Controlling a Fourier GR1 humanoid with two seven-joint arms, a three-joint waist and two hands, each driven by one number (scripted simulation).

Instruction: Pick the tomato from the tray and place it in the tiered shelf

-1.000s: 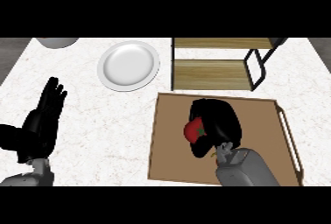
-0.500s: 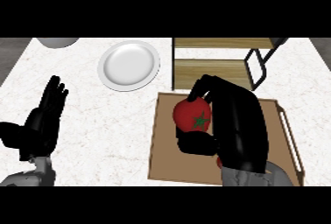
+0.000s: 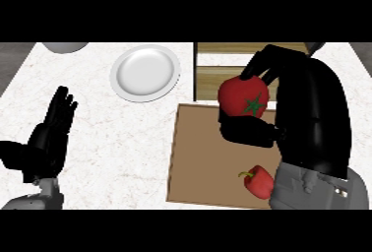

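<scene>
A red tomato [image 3: 244, 96] with a green star-shaped calyx is held up close in my right hand [image 3: 305, 106], whose fingers and thumb curl round it. It hangs above the far edge of the brown wooden tray [image 3: 207, 157], in front of the tiered shelf [image 3: 218, 66] with its wooden boards and dark frame. My right hand and forearm hide much of the tray and the shelf's right side. My left hand [image 3: 47, 135] rests open at the left of the counter, fingers up.
A red bell pepper [image 3: 259, 181] lies on the tray near its front edge, partly behind my right forearm. A white plate [image 3: 145, 72] sits on the marble counter left of the shelf. A grey rounded object [image 3: 64, 47] shows at the top left.
My right hand has lifted the tomato off the tray and carried it up toward the shelf. The bell pepper, hidden before, now shows. The left hand has stayed still.
</scene>
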